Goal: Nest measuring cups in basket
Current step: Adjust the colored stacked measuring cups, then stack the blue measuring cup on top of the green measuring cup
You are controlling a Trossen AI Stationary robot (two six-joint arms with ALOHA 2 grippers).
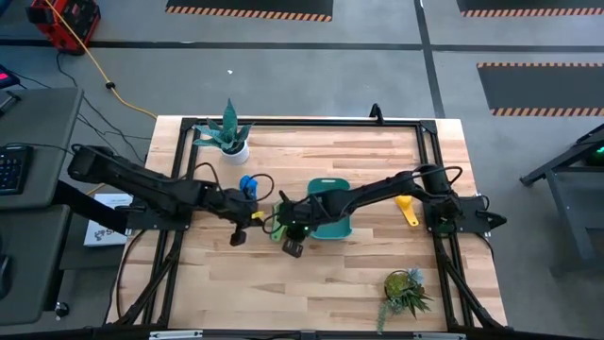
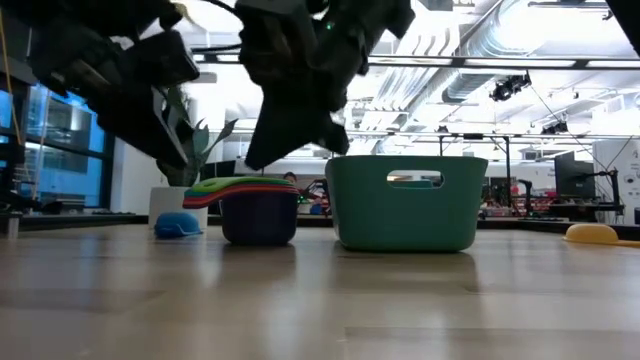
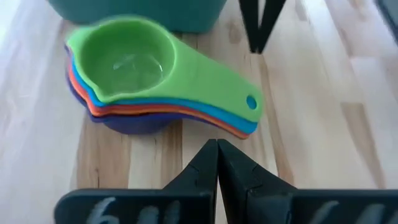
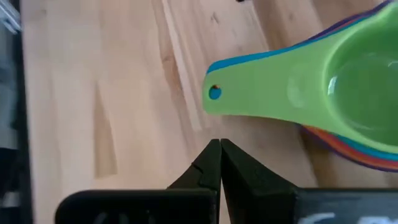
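A nested stack of measuring cups (image 3: 124,68), green on top over blue, orange, red and dark blue, stands on the table to the left of the teal basket (image 1: 332,210); its flat handles (image 4: 249,87) stick out sideways. My left gripper (image 3: 217,155) is shut and hovers just off the handles' free end. My right gripper (image 4: 219,152) is also shut, close to the same handle end from the other side. In the high view the stack (image 1: 276,232) lies between the left gripper (image 1: 238,236) and the right gripper (image 1: 293,248). A single blue cup (image 1: 247,184) and a yellow cup (image 1: 407,210) lie apart on the table.
A white-potted plant (image 1: 229,137) stands near the far left corner and another small plant (image 1: 406,291) near the near right corner. In the low view the stack (image 2: 255,205) stands just left of the basket (image 2: 405,200). Bare wood lies toward the near edge.
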